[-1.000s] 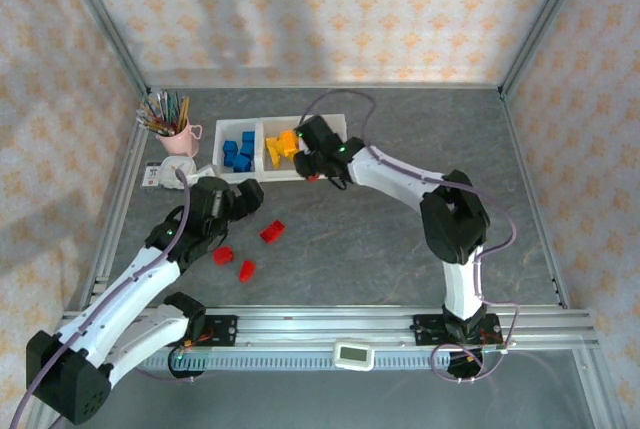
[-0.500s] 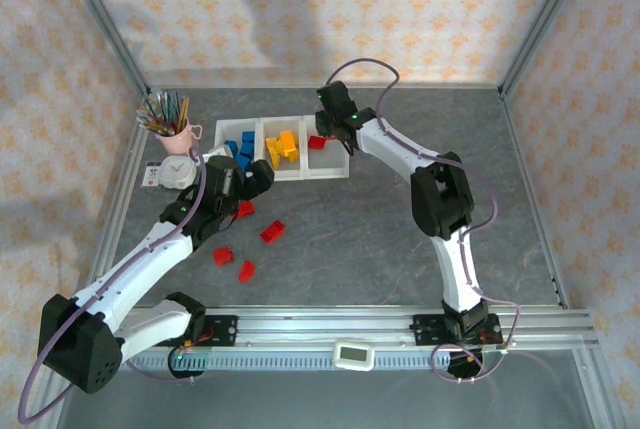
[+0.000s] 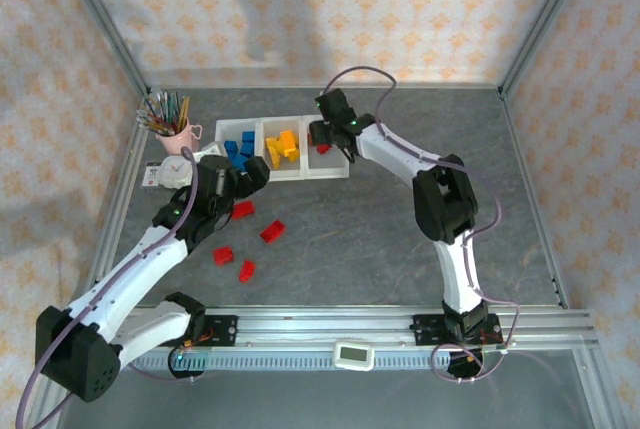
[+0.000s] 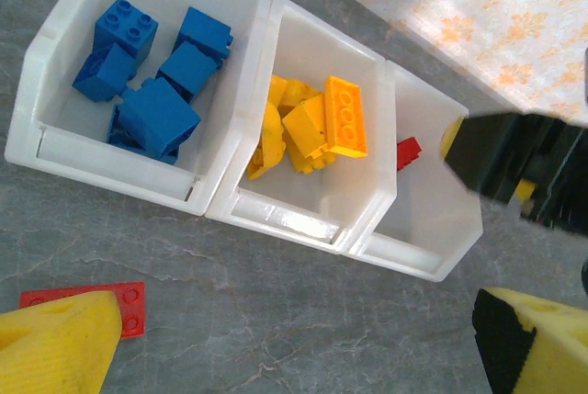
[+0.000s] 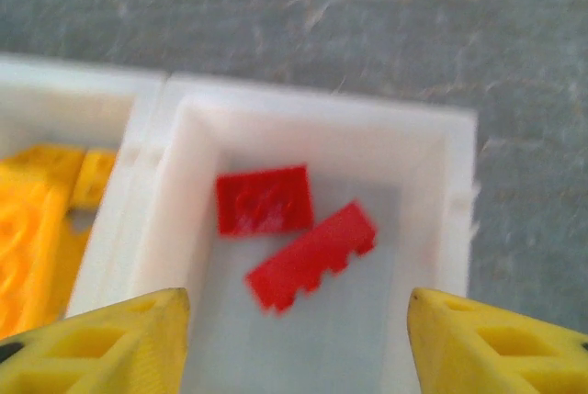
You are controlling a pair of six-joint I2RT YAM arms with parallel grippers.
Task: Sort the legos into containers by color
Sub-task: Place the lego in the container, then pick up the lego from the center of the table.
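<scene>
The containers [image 3: 345,171] are three joined white bins at the back left. Blue legos [image 3: 238,149] fill the left bin and yellow ones [image 3: 283,145] the middle. My right gripper [image 3: 322,132] hovers open over the right bin [image 5: 322,105], where two red legos [image 5: 312,254] lie below its yellow fingers [image 5: 101,343]. My left gripper [image 3: 250,177] stands open just in front of the tray, over bare table [image 4: 294,348]. A flat red lego [image 4: 83,300] lies beside its left finger [image 4: 55,343]. Several red legos [image 3: 272,232] lie loose on the table.
A pink cup of pencils [image 3: 175,134] and a small white clock [image 3: 178,171] stand left of the tray. Metal frame posts and patterned walls close the sides and back. An aluminium rail [image 3: 330,324] runs along the near edge.
My right gripper carried a red lego from the tray's front up over the right bin and opened; the lego now lies in the bin. My left gripper moved toward the tray.
</scene>
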